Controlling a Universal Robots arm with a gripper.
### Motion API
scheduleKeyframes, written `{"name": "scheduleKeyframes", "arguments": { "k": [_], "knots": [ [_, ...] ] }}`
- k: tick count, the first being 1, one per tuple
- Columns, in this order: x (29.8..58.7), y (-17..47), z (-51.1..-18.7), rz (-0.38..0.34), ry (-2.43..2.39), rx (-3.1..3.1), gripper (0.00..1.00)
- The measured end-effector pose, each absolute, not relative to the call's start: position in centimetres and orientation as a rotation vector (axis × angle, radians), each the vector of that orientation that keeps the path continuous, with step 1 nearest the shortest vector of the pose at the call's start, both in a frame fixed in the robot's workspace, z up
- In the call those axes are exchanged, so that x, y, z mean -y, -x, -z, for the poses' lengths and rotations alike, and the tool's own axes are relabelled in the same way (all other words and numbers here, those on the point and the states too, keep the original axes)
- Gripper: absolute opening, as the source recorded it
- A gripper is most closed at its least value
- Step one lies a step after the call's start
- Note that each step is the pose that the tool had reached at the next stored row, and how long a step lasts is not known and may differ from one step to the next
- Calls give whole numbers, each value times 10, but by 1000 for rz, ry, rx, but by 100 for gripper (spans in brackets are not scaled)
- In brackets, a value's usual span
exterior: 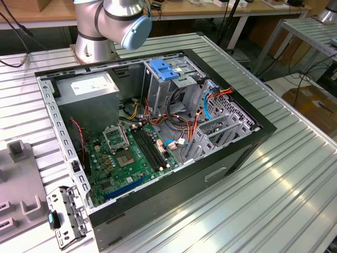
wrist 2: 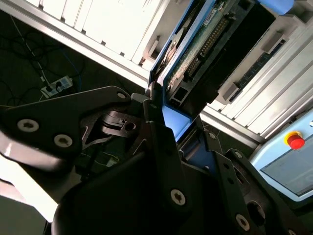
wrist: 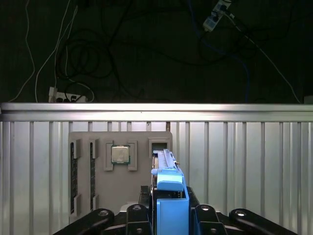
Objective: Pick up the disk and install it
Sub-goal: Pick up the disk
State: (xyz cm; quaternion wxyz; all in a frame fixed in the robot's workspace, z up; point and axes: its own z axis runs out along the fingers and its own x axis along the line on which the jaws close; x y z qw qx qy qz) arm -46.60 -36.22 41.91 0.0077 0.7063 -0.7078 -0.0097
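Black linkage arms of the gripper sit right up front in the first wrist view, and its fingers are closed in tight on either side of the disk, pressing on the blue carrier. So the disk is in the gripper's hold, standing on its thin edge, long axis running straight away from the camera toward the table's far rim. In the second wrist view one broad face shows a green circuit board, with the blue frame along its edge. Beyond the disk's far end lies a grey tray on the ribbed table, with a square processor chip seated in it. Past the table edge comes dark floor with loose cables and a power strip. Over to the exterior view: the open computer case lies on its side on the table, with the green motherboard in its near half. Farther back are the blue latch atop the metal cage and the grey power supply. Its white sticker carries print too small to read. Behind it all stands the arm's base.
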Motion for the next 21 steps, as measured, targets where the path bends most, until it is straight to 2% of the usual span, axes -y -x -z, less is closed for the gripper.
{"name": "scheduleKeyframes", "arguments": {
  "k": [21],
  "knots": [
    [362, 466, -436, 30, -2208, 2213, 37]
  ]
}}
